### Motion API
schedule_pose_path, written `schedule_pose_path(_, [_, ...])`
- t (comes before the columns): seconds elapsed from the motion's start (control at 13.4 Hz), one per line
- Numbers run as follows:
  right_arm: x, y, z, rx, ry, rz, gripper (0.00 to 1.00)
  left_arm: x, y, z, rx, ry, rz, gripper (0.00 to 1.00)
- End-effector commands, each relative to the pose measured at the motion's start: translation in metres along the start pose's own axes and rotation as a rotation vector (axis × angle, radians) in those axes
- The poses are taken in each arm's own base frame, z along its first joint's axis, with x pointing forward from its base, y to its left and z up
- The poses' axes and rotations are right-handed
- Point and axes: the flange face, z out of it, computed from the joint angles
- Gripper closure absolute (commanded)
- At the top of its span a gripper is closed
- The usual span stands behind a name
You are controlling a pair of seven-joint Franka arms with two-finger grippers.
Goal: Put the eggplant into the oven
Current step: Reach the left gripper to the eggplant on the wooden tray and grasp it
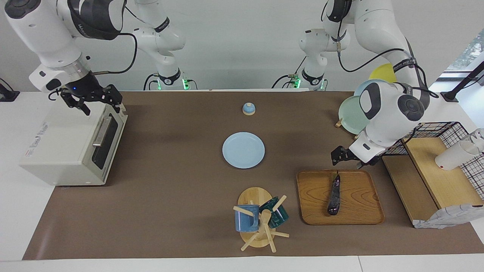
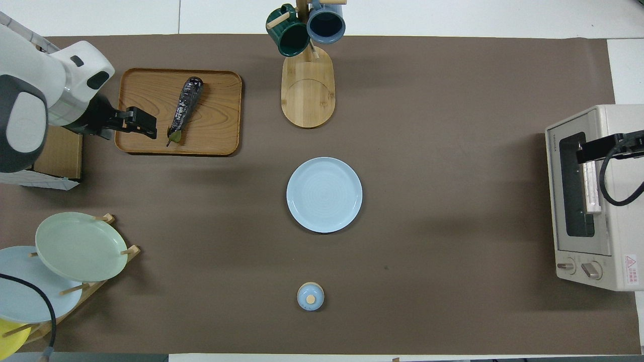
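— So, where is the eggplant (image 1: pixel 334 195) found?
— Flat on the wooden tray (image 1: pixel 359 211); the left gripper (image 1: pixel 342 158) is held spread above the tray's edge, the right gripper (image 1: pixel 92 101) spread over the closed oven (image 1: pixel 64 145)

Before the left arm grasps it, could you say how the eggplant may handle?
The eggplant looks glossy, so probably slippery. Long, slim and rounded, it may roll on the flat tray if nudged. It lies straight, so likely fairly stiff.

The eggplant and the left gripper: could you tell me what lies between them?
Only bare wooden tray separates left gripper from eggplant, overhead.
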Motion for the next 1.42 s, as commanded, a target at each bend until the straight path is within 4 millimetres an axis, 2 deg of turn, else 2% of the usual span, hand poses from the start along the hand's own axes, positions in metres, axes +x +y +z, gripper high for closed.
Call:
schedule_pose_path(0.0, [-0.006,-0.001,-0.002,-0.007,-0.008,0.005,0.00,0.026,0.002,0.032,0.003,0.046,0.032,0.00])
schedule_pose_path(0.15, [-0.006,-0.001,-0.002,-0.007,-0.008,0.005,0.00,0.034,0.000,0.050,0.027,0.087,0.047,0.00])
schedule_pose_path(0.3, [-0.007,0.000,-0.002,-0.007,-0.008,0.007,0.00,0.036,-0.007,0.053,0.039,0.103,0.058,0.00])
schedule_pose_path(0.45, [-0.007,0.000,-0.002,-0.007,-0.008,0.004,0.00,0.038,-0.004,0.059,0.071,0.121,0.096,0.00])
schedule_pose_path(0.6, [-0.006,0.004,0.001,-0.002,0.001,0.027,0.00,0.034,0.004,0.086,0.098,0.124,0.137,0.02])
schedule_pose_path(0.67, [-0.008,0.005,0.001,-0.003,0.010,0.070,0.23,0.033,0.005,0.087,0.106,0.120,0.152,0.04])
schedule_pose_path(0.75, [-0.007,0.006,0.001,-0.005,0.025,0.093,0.61,0.032,0.005,0.088,0.107,0.118,0.159,0.05])
schedule_pose_path(0.82, [-0.007,0.007,0.003,-0.006,0.020,0.091,0.84,0.032,0.005,0.089,0.107,0.115,0.159,0.08])
schedule_pose_path(0.89, [-0.008,0.007,0.008,-0.004,0.020,0.095,1.00,0.031,0.005,0.089,0.106,0.113,0.159,0.15])
schedule_pose_path(0.97, [-0.010,0.005,0.010,-0.006,0.029,0.096,1.00,0.031,0.005,0.089,0.105,0.106,0.157,0.41])
schedule_pose_path(1.04, [-0.009,0.007,0.016,-0.009,0.043,0.097,1.00,0.031,0.005,0.086,0.104,0.092,0.158,0.84])
schedule_pose_path(1.12, [-0.012,0.009,0.020,-0.016,0.036,0.099,1.00,0.031,0.004,0.083,0.102,0.080,0.155,1.00])
schedule_pose_path(1.34, [-0.025,0.018,0.035,-0.048,0.004,0.108,1.00,0.034,0.013,0.070,0.033,0.089,0.105,1.00])
